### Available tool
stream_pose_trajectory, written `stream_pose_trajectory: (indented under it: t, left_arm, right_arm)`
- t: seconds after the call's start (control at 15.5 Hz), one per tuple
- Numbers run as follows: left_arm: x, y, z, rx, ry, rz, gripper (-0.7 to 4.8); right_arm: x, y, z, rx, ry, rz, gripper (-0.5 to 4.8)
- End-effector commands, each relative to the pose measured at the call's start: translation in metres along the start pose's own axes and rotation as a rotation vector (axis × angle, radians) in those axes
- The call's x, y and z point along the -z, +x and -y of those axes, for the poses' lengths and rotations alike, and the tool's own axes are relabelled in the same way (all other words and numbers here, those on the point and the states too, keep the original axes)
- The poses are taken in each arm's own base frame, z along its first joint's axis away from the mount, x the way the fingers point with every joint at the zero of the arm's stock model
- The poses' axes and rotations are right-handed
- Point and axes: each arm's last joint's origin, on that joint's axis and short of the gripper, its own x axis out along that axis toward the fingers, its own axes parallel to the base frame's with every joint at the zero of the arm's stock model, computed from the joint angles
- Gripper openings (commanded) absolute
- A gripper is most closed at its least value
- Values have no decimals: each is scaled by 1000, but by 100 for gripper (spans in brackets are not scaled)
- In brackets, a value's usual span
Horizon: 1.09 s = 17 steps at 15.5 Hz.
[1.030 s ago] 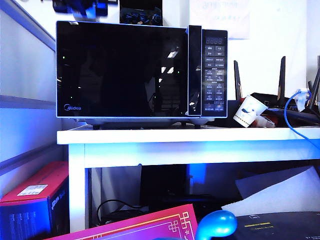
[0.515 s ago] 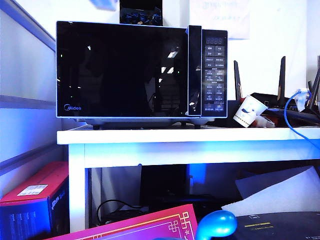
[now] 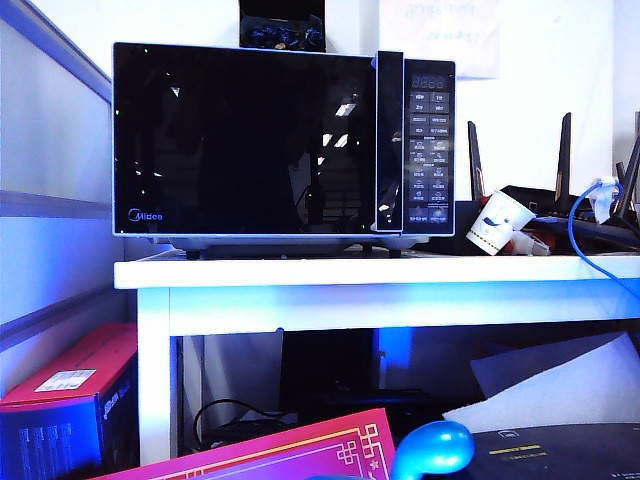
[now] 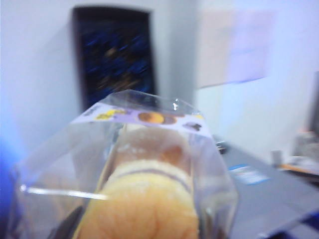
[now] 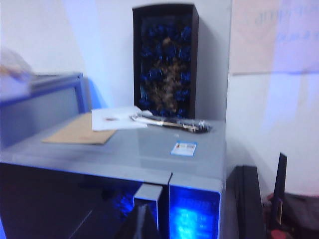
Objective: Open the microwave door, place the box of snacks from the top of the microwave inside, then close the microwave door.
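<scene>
**So, box grabbed, door not opened yet**

Your left gripper (image 4: 134,219) pinches the box of snacks (image 4: 144,174) up above the microwave (image 3: 283,140). Right gripper (image 5: 142,221), pressed together, sits up high, well away from the handle strip. The microwave door (image 3: 245,140) is shut; opening, loading and closing remain.

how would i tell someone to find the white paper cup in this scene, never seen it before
Start at the big black Midea microwave on the white table. Look just past its button panel, on the tabletop. The paper cup lies tilted there, white with blue print, among dark boxes and a blue cable.
</scene>
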Motion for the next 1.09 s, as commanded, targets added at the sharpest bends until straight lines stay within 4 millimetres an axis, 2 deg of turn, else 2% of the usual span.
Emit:
stream_pose_trajectory:
  t: [0.06, 0.32, 0.51, 0.71, 1.09]
  left_arm:
    - [-20, -24, 2, 124, -47, 7, 277]
    - [-29, -45, 5, 242, -64, -42, 277]
    - [-36, -56, 6, 285, -90, -38, 277]
    - [-42, -62, 5, 286, -89, -22, 277]
    - [-50, -72, 5, 285, -85, 7, 277]
  right_arm:
    - [14, 18, 2, -4, 10, -45, -6]
    - [38, 47, -5, 59, -5, -79, -6]
    - [62, 66, -19, 28, -24, -12, -6]
    - [100, 75, -25, 63, -19, 33, -6]
    - [159, 100, -29, 53, -13, -35, -6]
